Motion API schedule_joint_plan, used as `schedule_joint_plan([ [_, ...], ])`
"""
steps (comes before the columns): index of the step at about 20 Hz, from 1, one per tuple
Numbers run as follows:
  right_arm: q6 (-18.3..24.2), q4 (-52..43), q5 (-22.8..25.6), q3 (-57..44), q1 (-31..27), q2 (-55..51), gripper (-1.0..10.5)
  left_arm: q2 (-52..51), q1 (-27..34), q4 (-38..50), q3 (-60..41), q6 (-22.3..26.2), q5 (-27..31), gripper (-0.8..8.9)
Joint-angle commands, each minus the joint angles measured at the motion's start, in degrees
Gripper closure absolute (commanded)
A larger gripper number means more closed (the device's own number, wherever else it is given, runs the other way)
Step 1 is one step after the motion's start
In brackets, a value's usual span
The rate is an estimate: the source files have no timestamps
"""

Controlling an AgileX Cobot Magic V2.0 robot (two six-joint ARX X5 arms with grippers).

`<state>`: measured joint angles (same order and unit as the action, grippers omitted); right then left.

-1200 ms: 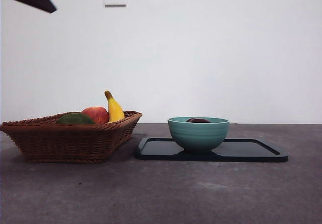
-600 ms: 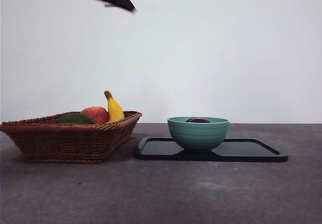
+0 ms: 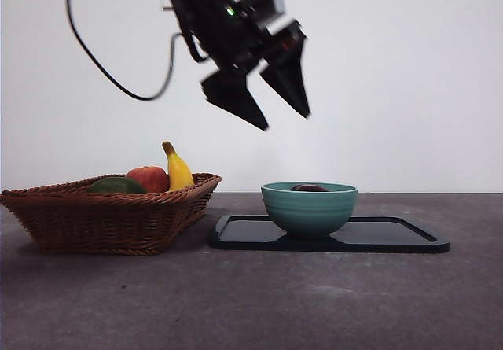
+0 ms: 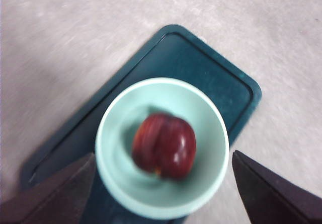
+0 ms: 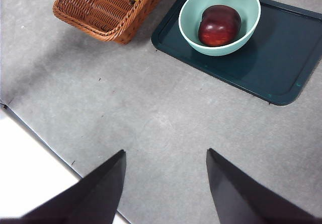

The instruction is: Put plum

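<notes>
You're looking at a plain white wall (image 3: pixel 409 82) behind a dark grey, matte, faintly speckled table (image 3: pixel 259 303). The wall meets the table's far edge in a level line. Light is even and soft. At the table's near edge, a white strip (image 5: pixel 30 168).

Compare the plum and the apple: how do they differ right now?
The plum is dark maroon and glossy; the apple is lighter red. The plum lies alone in the bowl on the tray; the apple sits in the basket between a banana and a green fruit. Both are round.
</notes>
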<state>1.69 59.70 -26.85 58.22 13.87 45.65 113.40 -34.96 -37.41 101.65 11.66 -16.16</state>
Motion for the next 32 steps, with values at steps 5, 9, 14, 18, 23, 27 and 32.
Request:
schedule_joint_plan([
  [5, 0.17, -0.20, -0.22, 0.48, 0.31, 0.20, 6.9, 11.30, -3.08, -0.68, 9.94, 4.66, 4.68, 3.75],
  [9, 0.20, -0.04, -0.22, 0.48, 0.31, 0.20, 6.9, 15.12, -3.50, -1.81, 12.17, 5.92, 5.25, 3.75],
  [14, 0.20, -0.04, -0.24, 0.48, 0.31, 0.20, 6.9, 16.28, -3.48, -1.66, 12.17, 7.43, 5.27, 3.75],
  [18, 0.20, -0.04, -0.33, 0.48, 0.31, 0.20, 6.9, 16.98, -3.56, -2.34, 12.17, 7.67, 5.25, 3.75],
  [23, 0.22, -0.07, -0.33, 0.48, 0.31, 0.20, 6.9, 17.46, -4.39, -2.54, 12.17, 7.93, 5.20, 3.76],
  [27, 0.24, -0.07, -0.33, 0.48, 0.31, 0.20, 6.9, 18.82, -4.92, -2.99, 12.17, 8.48, 5.22, 3.76],
  [32, 0.28, -0.11, -0.33, 0.50, 0.31, 0.20, 6.9, 20.09, -4.96, -3.34, 12.17, 8.48, 5.22, 3.77],
])
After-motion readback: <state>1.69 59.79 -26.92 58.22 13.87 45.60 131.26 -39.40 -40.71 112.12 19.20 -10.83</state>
